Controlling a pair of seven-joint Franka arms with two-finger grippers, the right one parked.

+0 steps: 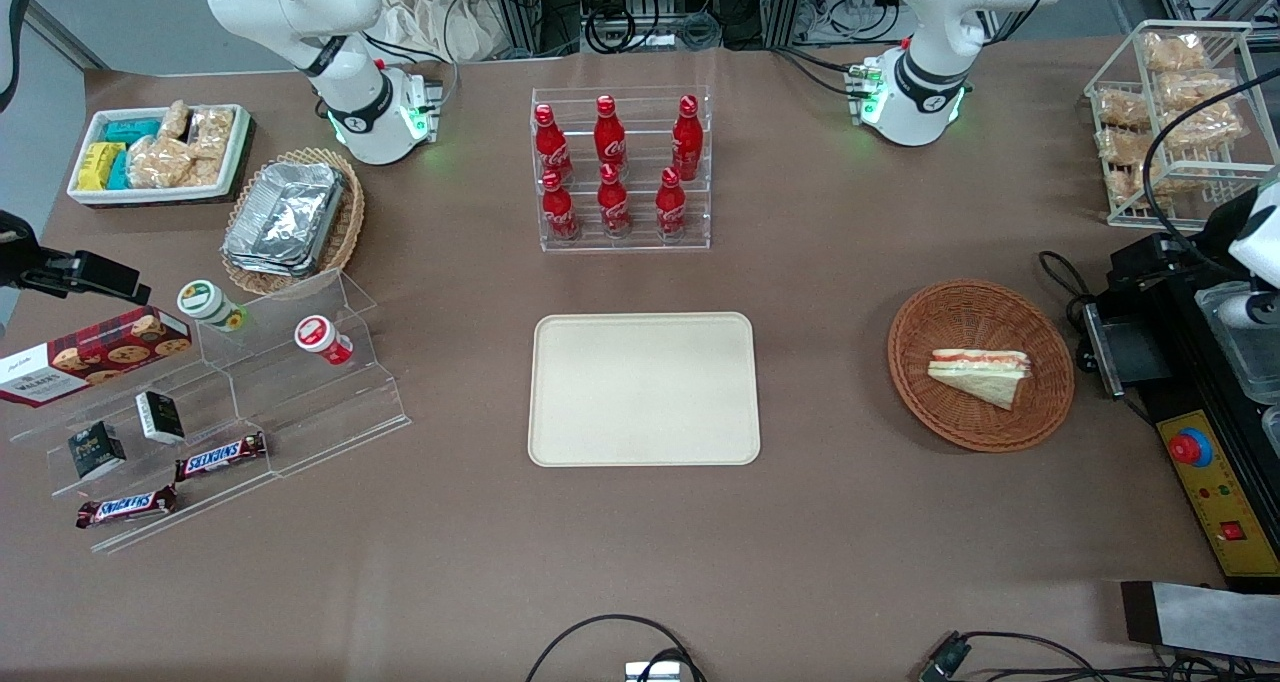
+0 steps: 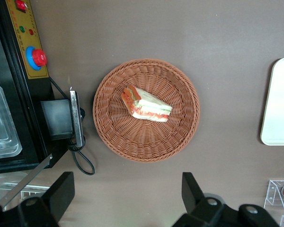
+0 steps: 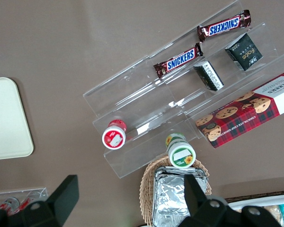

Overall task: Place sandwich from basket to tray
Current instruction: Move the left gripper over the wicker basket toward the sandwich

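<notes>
The sandwich [image 1: 980, 370] [image 2: 146, 105], a white-bread triangle with red and green filling, lies in the round reddish-brown basket [image 1: 950, 312] [image 2: 146, 142] toward the working arm's end of the table. The cream tray [image 1: 645, 389] [image 2: 279, 104] lies bare at the table's middle, beside the basket. My gripper [image 2: 127, 194] hangs high above the brown table, farther from the front camera than the basket. It is open wide, with nothing between its black fingers [image 2: 61, 189].
A black control box with a red button [image 1: 1190, 447] [image 2: 33, 56] stands close beside the basket, with a cable loop [image 2: 83, 161]. A rack of cola bottles [image 1: 620, 167] stands farther back than the tray. A wire rack of snack bags [image 1: 1180, 112] stands at the working arm's end.
</notes>
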